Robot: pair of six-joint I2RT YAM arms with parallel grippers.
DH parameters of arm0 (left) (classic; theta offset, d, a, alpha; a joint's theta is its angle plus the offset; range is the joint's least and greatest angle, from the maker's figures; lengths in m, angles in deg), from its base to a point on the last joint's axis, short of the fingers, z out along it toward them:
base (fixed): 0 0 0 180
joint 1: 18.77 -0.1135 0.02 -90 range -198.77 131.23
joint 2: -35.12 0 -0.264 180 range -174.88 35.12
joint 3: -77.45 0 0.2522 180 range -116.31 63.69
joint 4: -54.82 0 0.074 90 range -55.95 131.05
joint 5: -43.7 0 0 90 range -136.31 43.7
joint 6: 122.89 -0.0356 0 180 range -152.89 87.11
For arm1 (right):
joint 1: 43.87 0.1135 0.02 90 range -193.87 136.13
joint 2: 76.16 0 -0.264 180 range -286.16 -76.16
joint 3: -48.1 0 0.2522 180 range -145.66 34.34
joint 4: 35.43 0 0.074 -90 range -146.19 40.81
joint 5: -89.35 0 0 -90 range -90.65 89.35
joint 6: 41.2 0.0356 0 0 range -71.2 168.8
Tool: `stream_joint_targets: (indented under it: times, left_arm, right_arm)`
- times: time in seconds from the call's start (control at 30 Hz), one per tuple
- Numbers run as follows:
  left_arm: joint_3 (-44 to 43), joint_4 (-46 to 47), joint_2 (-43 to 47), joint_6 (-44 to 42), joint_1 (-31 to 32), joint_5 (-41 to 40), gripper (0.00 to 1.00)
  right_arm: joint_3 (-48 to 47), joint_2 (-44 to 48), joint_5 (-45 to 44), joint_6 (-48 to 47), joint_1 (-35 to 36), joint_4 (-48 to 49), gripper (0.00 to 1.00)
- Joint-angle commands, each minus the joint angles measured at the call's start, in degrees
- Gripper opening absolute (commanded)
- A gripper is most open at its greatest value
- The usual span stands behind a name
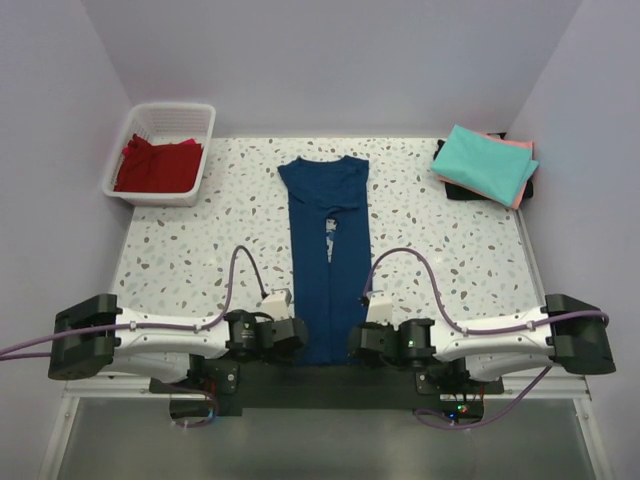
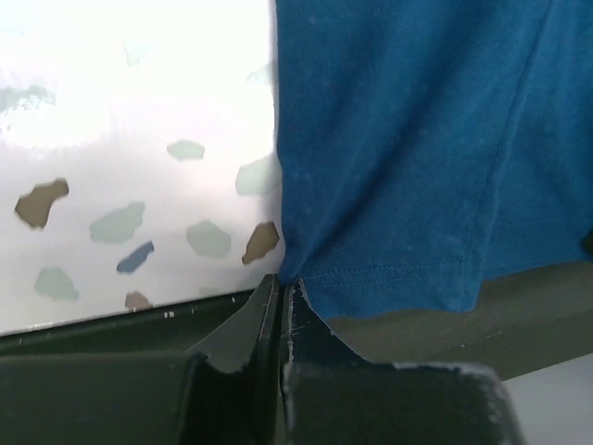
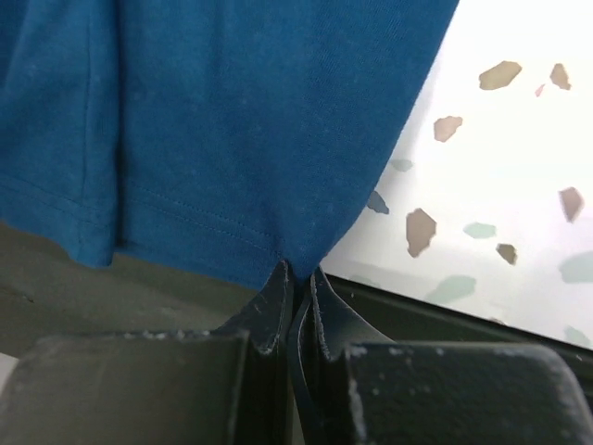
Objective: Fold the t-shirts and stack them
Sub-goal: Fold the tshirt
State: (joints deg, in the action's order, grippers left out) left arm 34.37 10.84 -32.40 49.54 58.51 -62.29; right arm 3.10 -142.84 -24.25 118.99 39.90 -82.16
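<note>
Speckled table [image 1: 180, 250], navy t-shirt [image 1: 312, 225] folded narrow — left gripper [image 2: 281, 286] and right gripper [image 3: 298, 276] both closed on its 2 near corners

Bright, even overhead light in the top view, faint soft shadows, crisp focus, glare bleaching the table [image 2: 111, 93] in the left wrist view, navy t-shirt [image 2: 417, 139] slightly soft, fingers [image 3: 269, 315] close-up and blurred.

Left fingers [image 1: 298, 338] and right fingers [image 1: 356, 342] touch the near corners of the navy t-shirt [image 1: 325, 240].
</note>
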Motion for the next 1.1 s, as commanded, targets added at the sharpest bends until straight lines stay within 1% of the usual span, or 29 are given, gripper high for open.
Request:
stream_joint_targets:
  times: [0.0, 0.03, 0.17, 0.27, 0.33, 0.37, 0.4, 0.5, 0.53, 0.6, 0.63, 0.67, 0.7, 0.73, 0.77, 0.8, 0.83, 0.87, 0.9, 0.93, 0.97, 1.0, 1.07]
  left_arm:
    - [-5.0, -9.5, 0.0, 6.1, 3.7, -9.0, 0.0]
    - [-5.8, -10.2, 0.5, 6.6, 4.1, -10.0, 0.0]
    - [-10.0, -12.1, 2.0, 6.3, 4.6, -14.3, 0.0]
    - [-13.5, -14.6, 2.0, 5.9, 4.6, -18.5, 0.0]
    - [-15.9, -18.2, 0.7, 7.0, 4.6, -22.1, 0.0]
    - [-18.5, -19.5, 0.2, 7.4, 4.5, -23.4, 0.0]
    - [-19.5, -21.6, -0.4, 8.0, 4.5, -25.6, 0.0]
    - [-23.4, -24.3, -2.8, 8.7, 3.0, -29.3, 0.0]
    - [-24.1, -24.5, -3.7, 8.6, 1.6, -29.9, 0.0]
    - [-25.7, -23.7, -4.5, 5.9, -0.4, -31.1, 0.0]
    - [-26.7, -23.3, -5.2, 5.2, -2.4, -31.4, 0.0]
    - [-27.1, -23.0, -5.5, 4.3, -3.3, -31.6, 0.0]
    - [-27.5, -22.4, -5.9, 2.8, -4.1, -32.3, 0.0]
    - [-28.3, -21.9, -6.6, 1.8, -5.6, -32.6, 0.0]
    - [-28.8, -20.9, -7.1, 0.8, -6.3, -33.1, 0.0]
    - [-29.1, -19.7, -8.0, -2.2, -7.0, -33.4, 0.0]
    - [-29.8, -18.5, -8.6, -3.8, -9.1, -33.3, 0.0]
    - [-30.4, -16.5, -9.1, -5.4, -10.2, -33.4, 0.0]
    - [-31.0, -15.4, -10.5, -8.7, -11.3, -33.2, 0.0]
    - [-32.1, -14.2, -11.3, -10.3, -13.3, -33.1, 0.0]
    - [-32.8, -12.3, -12.2, -11.6, -14.4, -33.0, 0.0]
    - [-33.4, -10.9, -13.8, -15.1, -15.7, -32.0, 0.0]
    - [-35.0, -7.1, -15.7, -17.9, -19.2, -30.9, 0.0]
  right_arm:
    - [-4.8, 3.0, -9.2, 2.5, 1.3, -10.5, 0.0]
    - [-5.6, 4.2, -11.8, 2.5, 1.3, -11.6, 0.0]
    - [-10.5, 5.7, -17.4, 1.4, 1.2, -16.1, 0.0]
    - [-13.3, 5.5, -19.7, 0.3, 1.3, -18.7, 0.0]
    - [-14.3, 5.3, -21.7, -0.2, 1.3, -20.2, 0.0]
    - [-15.1, 5.2, -22.5, -0.4, 1.2, -20.6, 0.0]
    - [-15.4, 5.2, -24.8, -1.1, 1.2, -20.8, 0.0]
    - [-17.2, 4.4, -29.4, -2.5, 0.9, -21.8, 0.0]
    - [-17.8, 4.1, -30.2, -2.9, 0.5, -22.0, 0.0]
    - [-18.9, 3.4, -32.0, -5.0, -0.6, -21.4, 0.0]
    - [-19.0, 3.3, -33.8, -6.0, -1.0, -20.7, 0.0]
    - [-19.1, 3.2, -34.5, -7.1, -1.5, -18.5, 0.0]
    - [-19.1, 3.0, -34.6, -10.8, -3.2, -16.8, 0.0]
    - [-19.1, 2.9, -34.9, -12.6, -4.1, -15.1, 0.0]
    - [-19.1, 2.7, -34.8, -14.5, -5.3, -11.2, 0.0]
    - [-19.1, 2.2, -34.3, -19.1, -8.1, -9.0, 0.0]
    - [-19.2, 1.9, -33.8, -21.4, -9.5, -7.0, 0.0]
    - [-19.3, 1.8, -33.2, -26.3, -10.9, -2.5, 0.0]
    - [-19.5, 1.4, -32.4, -28.8, -13.8, -0.2, 0.0]
    - [-19.9, 0.5, -31.7, -31.1, -15.4, 2.0, 0.0]
    - [-20.3, -0.2, -30.1, -35.6, -16.7, 6.2, 0.0]
    - [-20.7, -1.0, -29.3, -37.6, -19.6, 8.1, 0.0]
    - [-22.2, -3.8, -25.7, -42.4, -22.6, 12.9, 0.0]
